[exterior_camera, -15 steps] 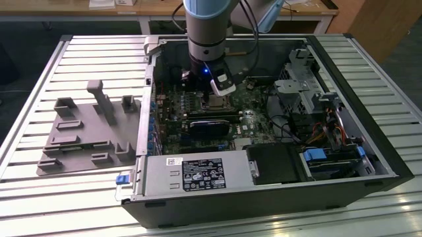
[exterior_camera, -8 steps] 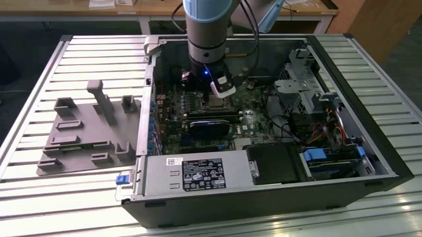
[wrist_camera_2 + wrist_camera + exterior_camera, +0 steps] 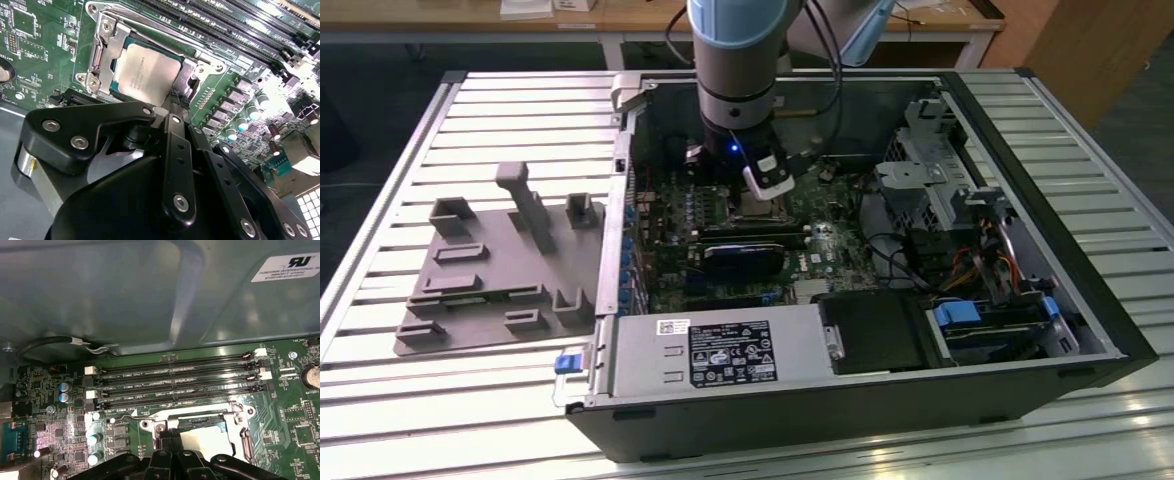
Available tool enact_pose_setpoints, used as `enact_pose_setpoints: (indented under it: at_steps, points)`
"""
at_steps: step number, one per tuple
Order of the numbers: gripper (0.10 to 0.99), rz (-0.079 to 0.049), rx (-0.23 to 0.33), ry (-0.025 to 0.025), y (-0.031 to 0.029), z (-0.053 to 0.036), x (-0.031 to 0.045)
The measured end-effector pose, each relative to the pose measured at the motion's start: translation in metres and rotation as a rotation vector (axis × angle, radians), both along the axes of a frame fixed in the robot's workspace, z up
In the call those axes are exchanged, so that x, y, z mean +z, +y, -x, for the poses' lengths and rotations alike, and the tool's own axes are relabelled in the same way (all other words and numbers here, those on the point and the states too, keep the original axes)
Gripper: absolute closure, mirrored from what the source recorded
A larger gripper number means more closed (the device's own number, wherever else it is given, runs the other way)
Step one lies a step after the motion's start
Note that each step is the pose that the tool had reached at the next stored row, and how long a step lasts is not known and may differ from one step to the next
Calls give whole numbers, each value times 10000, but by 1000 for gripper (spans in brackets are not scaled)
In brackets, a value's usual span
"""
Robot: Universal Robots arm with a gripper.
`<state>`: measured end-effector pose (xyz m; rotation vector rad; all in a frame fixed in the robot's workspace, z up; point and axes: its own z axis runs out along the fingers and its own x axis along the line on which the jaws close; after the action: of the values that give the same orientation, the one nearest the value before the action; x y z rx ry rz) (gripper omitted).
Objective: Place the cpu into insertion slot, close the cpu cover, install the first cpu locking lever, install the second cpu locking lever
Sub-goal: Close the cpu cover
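1. The cpu [image 3: 149, 75] lies flat in the insertion slot [image 3: 102, 52], pale face up, on the green motherboard [image 3: 45, 55].
2. The end effector [image 3: 173, 104] has its fingers pressed together, with the tips just beside the cpu's edge.
3. In the exterior view, the arm [image 3: 740, 60] reaches into the open computer case [image 3: 854, 420] at the upper middle of the frame. The case sits on the slatted counter [image 3: 400, 160].

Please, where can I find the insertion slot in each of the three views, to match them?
Exterior view: the insertion slot lies mid-motherboard, just under the gripper.
Second wrist view: its silver rim frames the cpu, just beyond the gripper.
First wrist view: its rim is partly behind the gripper.
Shared landmark: the gripper's tip.
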<state>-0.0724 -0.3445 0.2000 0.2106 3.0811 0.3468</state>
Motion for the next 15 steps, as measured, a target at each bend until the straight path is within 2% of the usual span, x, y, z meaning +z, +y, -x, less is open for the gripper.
enact_pose_setpoints:
  at_steps: [9,15]
  points:
    - [984,3,-1,3,-4,3,-25]
    - [984,2,-1,2,-4,-28,-29]
